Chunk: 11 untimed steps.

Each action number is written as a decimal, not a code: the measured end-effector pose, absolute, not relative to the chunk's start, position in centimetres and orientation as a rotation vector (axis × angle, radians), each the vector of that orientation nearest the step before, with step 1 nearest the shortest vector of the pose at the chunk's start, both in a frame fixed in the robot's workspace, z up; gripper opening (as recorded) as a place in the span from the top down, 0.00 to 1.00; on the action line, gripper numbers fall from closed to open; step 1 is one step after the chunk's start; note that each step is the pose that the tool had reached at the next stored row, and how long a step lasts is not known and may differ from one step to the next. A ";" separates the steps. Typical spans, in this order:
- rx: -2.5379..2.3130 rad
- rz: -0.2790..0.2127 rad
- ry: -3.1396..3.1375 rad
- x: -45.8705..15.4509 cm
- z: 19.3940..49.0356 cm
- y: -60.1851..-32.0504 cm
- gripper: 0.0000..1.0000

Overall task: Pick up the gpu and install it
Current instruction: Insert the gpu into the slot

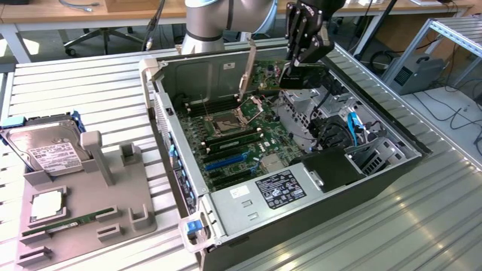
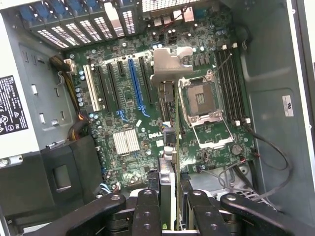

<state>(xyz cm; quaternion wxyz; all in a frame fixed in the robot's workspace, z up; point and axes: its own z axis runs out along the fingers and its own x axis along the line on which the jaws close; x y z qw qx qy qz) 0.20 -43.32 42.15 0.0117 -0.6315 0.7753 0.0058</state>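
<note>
Above the open computer case (image 1: 162, 79), toward its far end in the exterior view: one gripper (image 1: 299, 70), black, clamped on one gpu (image 1: 267, 76). Card held on edge over the motherboard (image 1: 260, 121), long silver bracket standing at the end away from the fingers. Inside the case, at its near end: one power supply (image 1: 279, 189), a grey box with a dark label. Outside the case, to the exterior view's left: one grey moulded tray (image 1: 75, 186), carrying one hard drive (image 1: 47, 148), silver and white-labelled, one square processor (image 1: 47, 204) lying flat, and one narrow green RAM stick (image 1: 68, 222). Under case and tray alike: one table (image 1: 98, 84) of ribbed light metal slats. Beyond the case: wooden desks (image 1: 90, 14), one chair base (image 1: 98, 35), cables on a pale floor (image 1: 452, 107).

Down into the case from the wrist view: two black fingers (image 2: 147, 211) pressed to either face of the gpu (image 2: 167, 182), seen edge-on, thin, running away to its bent silver bracket. Beneath it, on the green motherboard (image 2: 123, 113): one empty CPU socket (image 2: 202, 101) with its metal frame swung open, one white slot (image 2: 89, 88), one blue slot (image 2: 135, 86), several black ones, one small ribbed silver heatsink (image 2: 126, 141). Along the case wall: a row of perforated metal slot covers (image 2: 74, 32).
</note>
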 end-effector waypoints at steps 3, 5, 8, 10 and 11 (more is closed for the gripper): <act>-1.988 0.018 2.402 0.2 42.2 -43.3 0.73; -2.001 0.019 2.392 0.2 42.2 -43.3 0.73; -2.022 0.019 2.374 0.2 42.2 -43.3 0.73; -2.036 0.019 2.362 0.2 42.2 -43.3 0.73; -2.042 0.019 2.357 0.2 42.2 -43.3 0.73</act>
